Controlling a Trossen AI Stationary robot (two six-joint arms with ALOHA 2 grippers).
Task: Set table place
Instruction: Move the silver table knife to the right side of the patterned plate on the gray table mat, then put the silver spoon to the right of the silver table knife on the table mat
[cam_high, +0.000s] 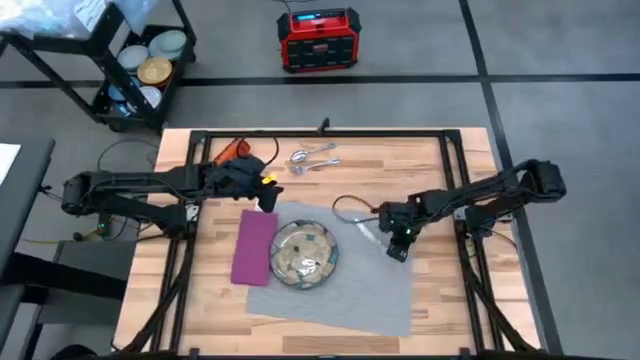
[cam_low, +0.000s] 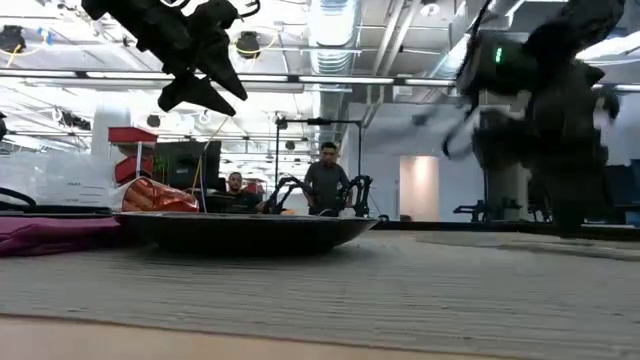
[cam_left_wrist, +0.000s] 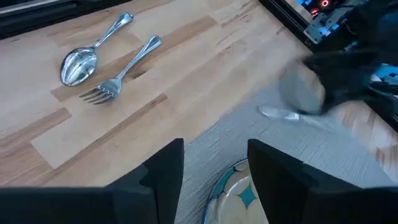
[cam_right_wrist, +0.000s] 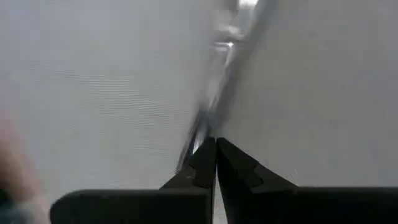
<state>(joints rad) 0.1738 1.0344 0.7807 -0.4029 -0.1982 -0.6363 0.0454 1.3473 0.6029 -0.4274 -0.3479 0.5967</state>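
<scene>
Table (cam_high: 440, 165), wooden; grey placemat (cam_high: 350, 295) bearing plate (cam_high: 303, 253), magenta napkin (cam_high: 254, 246) alongside. Right gripper (cam_right_wrist: 214, 146): jaws pinched shut on knife (cam_right_wrist: 227, 50), over placemat. Left gripper (cam_left_wrist: 214, 163): jaws parted, empty; spoon (cam_left_wrist: 81, 59) and fork (cam_left_wrist: 121, 78) beyond.

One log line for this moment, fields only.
left gripper: open, above round patterned plate | right gripper: shut on silver knife, over grey placemat | silver fork, spoon: on wooden table

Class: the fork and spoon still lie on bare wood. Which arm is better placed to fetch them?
Probably left. Its open gripper hangs close to the fork and spoon; the right gripper is farther off, over the placemat.
</scene>
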